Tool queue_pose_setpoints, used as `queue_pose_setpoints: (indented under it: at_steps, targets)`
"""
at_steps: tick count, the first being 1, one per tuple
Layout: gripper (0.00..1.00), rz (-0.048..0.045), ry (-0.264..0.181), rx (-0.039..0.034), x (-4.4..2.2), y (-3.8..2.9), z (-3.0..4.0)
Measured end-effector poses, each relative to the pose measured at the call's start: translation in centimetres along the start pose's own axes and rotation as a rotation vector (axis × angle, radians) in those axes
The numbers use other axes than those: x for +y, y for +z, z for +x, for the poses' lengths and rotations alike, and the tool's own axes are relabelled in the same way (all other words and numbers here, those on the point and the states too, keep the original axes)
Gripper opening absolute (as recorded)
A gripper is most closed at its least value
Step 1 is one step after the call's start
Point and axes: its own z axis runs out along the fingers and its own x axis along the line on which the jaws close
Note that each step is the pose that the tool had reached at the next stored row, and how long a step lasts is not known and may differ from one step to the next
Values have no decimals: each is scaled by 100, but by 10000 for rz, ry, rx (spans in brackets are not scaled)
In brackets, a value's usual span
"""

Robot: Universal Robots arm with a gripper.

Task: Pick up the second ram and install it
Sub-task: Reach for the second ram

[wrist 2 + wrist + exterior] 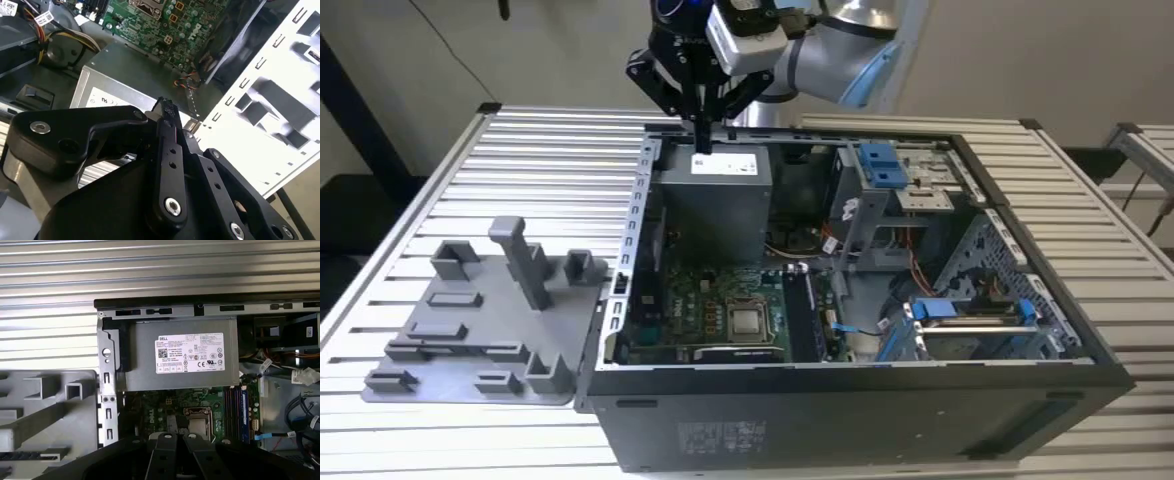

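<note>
**Gripper above the far left corner of the open case**

One arm carries one gripper (703, 145) over one open case (854, 425), which lies on its side on the slatted bench (520, 150). The fingers (169, 145) are pressed together and point straight down above the power supply (714, 195). Nothing sits between them.

The case holds one power supply at its far left, one green board (694, 300) nearer, one socket (750, 322) on that board, and two blue brackets (887, 165) on the drive cages toward the exterior view's right. Orange and blue cables run between the cages.

The slots (807, 312) lie just right of the socket, with their long axis running near to far. Whether a ram stands in them cannot be told.

One grey tray (454, 340) rests on the bench just beside the case, on the exterior view's left. It carries one upright post and several low pockets.

In the first wrist view the power supply (180, 355) shows its label face up.
</note>
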Motion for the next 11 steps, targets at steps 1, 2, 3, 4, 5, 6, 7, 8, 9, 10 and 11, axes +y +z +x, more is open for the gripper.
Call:
queue_pose_setpoints:
  at_steps: [1, 2, 3, 4, 5, 6, 7, 8, 9, 10, 11]
  targets:
    - [11, 0, -1, 0, 0, 0, 5]
    - [11, 0, -1, 0, 0, 0, 9]
    - [11, 1, -1, 1, -2, 0, 17]
    - [11, -1, -2, 1, -2, 0, 26]
    - [11, 0, -1, 1, -3, 0, 34]
    - [11, -1, -1, 2, -3, 0, 38]
    - [11, -1, -1, 3, -5, 0, 43]
    - [11, -1, -1, 3, -6, 0, 49]
    - [11, -1, -1, 4, -7, 0, 56]
    - [11, 0, -2, 5, -7, -1, 64]
    - [11, -1, 0, 4, -8, -1, 75]
